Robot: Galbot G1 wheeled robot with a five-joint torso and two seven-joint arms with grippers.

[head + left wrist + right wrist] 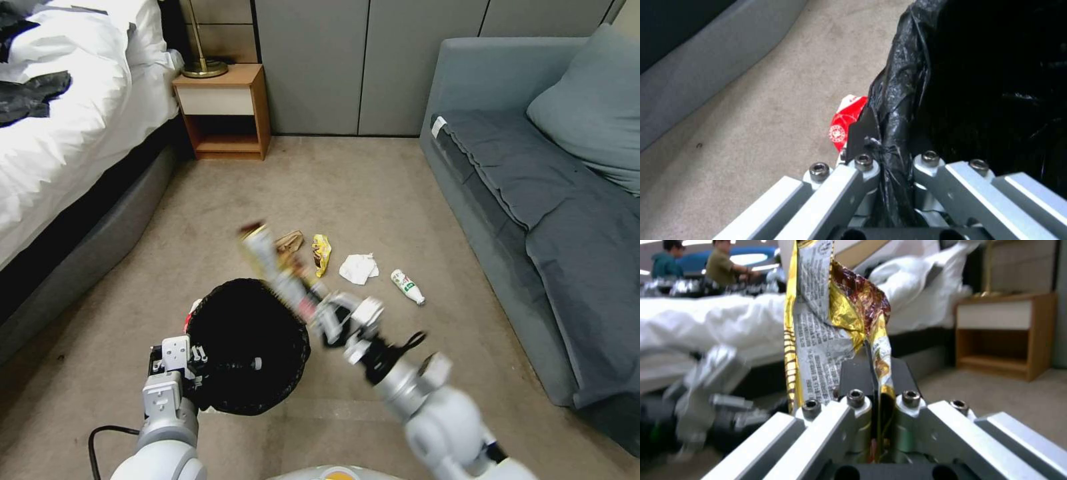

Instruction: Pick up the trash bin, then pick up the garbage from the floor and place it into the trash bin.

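The left claw [889, 156] is clamped on the trash bin's [247, 347] bagged rim, holding it up. The right claw [876, 386] pinches a gold wrapper [270, 263] beside the bin's rim, not yet dropped. A tissue [359, 268], bottle [407, 287], yellow wrapper [321, 253], paper bag [289, 241] remain on the floor [373, 193]; a red packet [842, 126] is half hidden behind the bin.

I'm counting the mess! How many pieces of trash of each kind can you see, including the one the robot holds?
Shiny snack wrappers: 2, gold wrapper in right gripper, yellow wrapper on floor
Crumpled white tissue: 1
Brown paper bag: 1
Small green-labelled plastic bottle: 1
Red packet: 1
Total: 6
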